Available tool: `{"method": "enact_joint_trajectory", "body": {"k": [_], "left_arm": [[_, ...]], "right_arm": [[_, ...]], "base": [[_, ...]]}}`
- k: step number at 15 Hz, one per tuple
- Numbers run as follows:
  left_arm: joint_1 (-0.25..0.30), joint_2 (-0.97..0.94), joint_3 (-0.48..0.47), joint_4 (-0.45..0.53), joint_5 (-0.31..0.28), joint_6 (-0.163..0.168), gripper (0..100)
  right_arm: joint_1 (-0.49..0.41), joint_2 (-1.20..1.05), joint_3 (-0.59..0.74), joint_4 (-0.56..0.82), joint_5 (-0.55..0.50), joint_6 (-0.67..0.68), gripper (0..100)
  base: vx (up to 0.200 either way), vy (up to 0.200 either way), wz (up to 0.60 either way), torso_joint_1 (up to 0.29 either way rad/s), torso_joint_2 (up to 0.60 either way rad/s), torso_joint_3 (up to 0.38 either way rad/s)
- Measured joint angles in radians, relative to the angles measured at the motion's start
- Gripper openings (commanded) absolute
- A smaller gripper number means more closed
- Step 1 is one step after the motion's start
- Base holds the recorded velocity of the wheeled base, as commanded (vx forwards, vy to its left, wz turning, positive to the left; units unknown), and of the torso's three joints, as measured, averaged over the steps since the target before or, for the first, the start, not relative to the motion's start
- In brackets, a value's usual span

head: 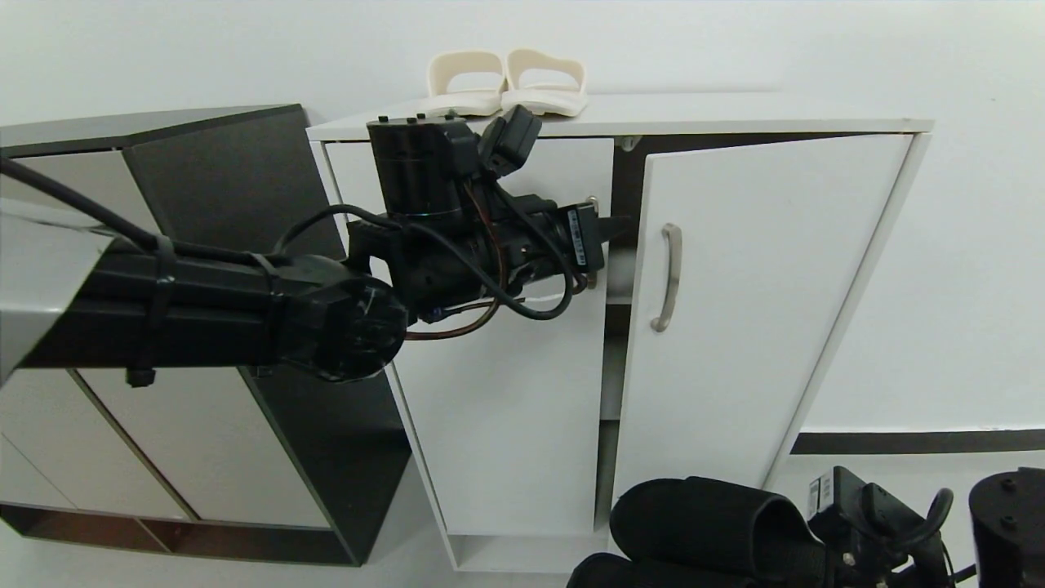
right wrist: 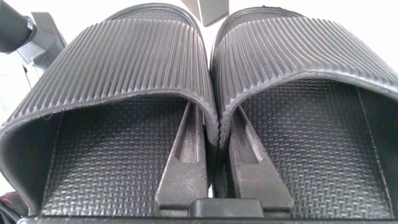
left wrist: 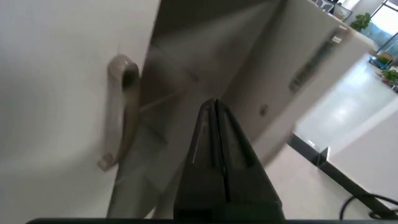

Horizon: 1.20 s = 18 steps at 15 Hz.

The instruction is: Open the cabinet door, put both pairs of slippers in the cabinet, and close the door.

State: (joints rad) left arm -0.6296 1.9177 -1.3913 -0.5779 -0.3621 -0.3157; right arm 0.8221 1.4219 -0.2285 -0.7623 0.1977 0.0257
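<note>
The white cabinet [head: 506, 425] has its left door closed and its right door [head: 751, 310] swung partly open, with a dark gap between them. My left gripper [head: 617, 226] is shut and empty, its tips [left wrist: 216, 111] in that gap near the top, next to a metal door handle [left wrist: 121, 118]. The right door's handle [head: 669, 278] is free. A cream pair of slippers [head: 508, 83] lies on the cabinet top. Low in front of the cabinet, my right gripper [right wrist: 217, 149] is shut on the black pair of slippers [head: 702, 523], pinching their two touching inner walls [right wrist: 214, 81].
A black and white cabinet [head: 204, 343] stands directly left of the white one. A white wall with a dark baseboard stripe [head: 922, 441] runs behind on the right. Shelves show dimly inside the gap [head: 614, 351].
</note>
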Motion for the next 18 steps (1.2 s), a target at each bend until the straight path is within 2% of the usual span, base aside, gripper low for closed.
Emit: {"method": "enact_joint_trajectory", "body": {"k": [4, 7, 9, 11, 14, 16, 18], "left_arm": [[0.0, 0.061, -0.076, 0.002, 0.054, 0.0, 0], [-0.017, 0.073, -0.08, 0.006, 0.06, -0.014, 0], [-0.048, 0.053, -0.039, 0.004, 0.079, -0.019, 0], [-0.116, 0.01, 0.036, -0.006, 0.077, -0.015, 0], [-0.23, -0.033, 0.143, -0.139, 0.077, -0.014, 0], [-0.237, -0.054, 0.185, -0.165, 0.084, -0.015, 0], [-0.192, -0.089, 0.226, -0.17, 0.117, -0.015, 0]], "right_arm": [[0.0, 0.002, 0.0, 0.001, 0.0, 0.0, 0], [0.003, 0.011, 0.006, 0.003, -0.001, -0.004, 0], [0.028, 0.013, 0.024, 0.004, 0.0, -0.013, 0], [0.055, 0.013, 0.032, 0.003, 0.0, -0.014, 0], [0.068, 0.013, 0.035, 0.0, 0.0, -0.013, 0], [0.063, 0.014, 0.022, 0.0, -0.005, -0.004, 0], [0.049, 0.04, -0.023, 0.001, -0.077, 0.028, 0]], "base": [[0.0, 0.0, 0.0, 0.0, 0.0, 0.0], [-0.2, 0.0, 0.0, 0.002, 0.0, 0.004], [-0.2, 0.0, 0.0, -0.002, 0.0, 0.005], [-0.2, 0.0, 0.0, 0.0, 0.0, 0.007], [-0.2, 0.0, 0.0, 0.001, 0.0, 0.001], [0.0, 0.0, 0.0, 0.0, 0.0, 0.0], [0.0, 0.0, 0.0, 0.0, 0.0, 0.0]]}}
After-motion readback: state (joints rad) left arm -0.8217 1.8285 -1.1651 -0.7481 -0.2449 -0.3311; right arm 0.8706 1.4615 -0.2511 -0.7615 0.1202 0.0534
